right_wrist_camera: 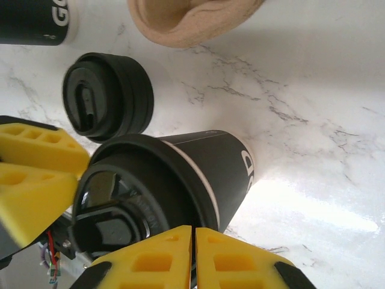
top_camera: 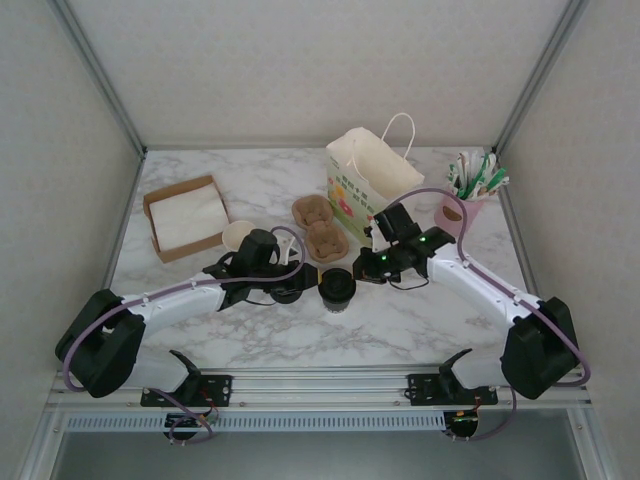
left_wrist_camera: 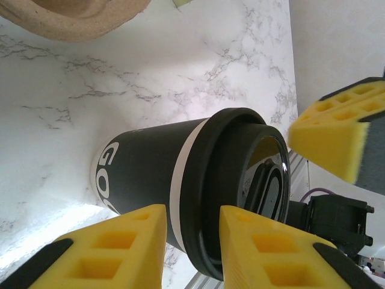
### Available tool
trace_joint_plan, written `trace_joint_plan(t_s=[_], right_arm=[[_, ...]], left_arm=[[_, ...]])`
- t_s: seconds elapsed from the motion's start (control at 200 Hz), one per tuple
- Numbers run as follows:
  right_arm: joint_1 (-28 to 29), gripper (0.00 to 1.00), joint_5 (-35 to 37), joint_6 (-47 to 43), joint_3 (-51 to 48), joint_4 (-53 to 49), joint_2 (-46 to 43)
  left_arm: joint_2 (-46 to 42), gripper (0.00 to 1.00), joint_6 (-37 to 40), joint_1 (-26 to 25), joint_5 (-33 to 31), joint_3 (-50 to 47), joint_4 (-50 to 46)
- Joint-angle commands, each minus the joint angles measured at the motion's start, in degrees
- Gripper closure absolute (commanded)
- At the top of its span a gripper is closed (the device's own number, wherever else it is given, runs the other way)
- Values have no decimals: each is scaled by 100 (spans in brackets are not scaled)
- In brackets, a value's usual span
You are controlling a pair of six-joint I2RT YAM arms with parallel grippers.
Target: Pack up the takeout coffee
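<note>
The takeout coffee (top_camera: 337,288) stands upright on the marble table, a black paper cup with a black lid on it. In the left wrist view the coffee (left_wrist_camera: 156,174) sits just beyond my left gripper (left_wrist_camera: 192,241), whose yellow fingers are a little apart and clamp nothing. My left gripper (top_camera: 312,288) is at the cup's left side. My right gripper (top_camera: 362,270) is at its right side. In the right wrist view my right gripper (right_wrist_camera: 194,253) is shut, fingertips pressed together, close against the coffee (right_wrist_camera: 198,168).
The white paper bag (top_camera: 365,180) stands open behind the cup, with a pulp cup carrier (top_camera: 320,225) in front of it. A loose black lid (right_wrist_camera: 108,96) and a second black cup (right_wrist_camera: 36,21) sit nearby. A pink holder (top_camera: 460,210) stands right, a napkin box (top_camera: 185,215) left.
</note>
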Motion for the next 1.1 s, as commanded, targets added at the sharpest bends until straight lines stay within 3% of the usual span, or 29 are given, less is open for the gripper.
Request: trace_joint_plan(t_s=[0.0,1.096], right_arm=[[30,90,-174,67,-170,-47,-247],[215,92,-66,294,-785,206,28]], left_arm=[[104,71,41,24,-8,87,-4],[183,74,-36,-29,17,-224,192]])
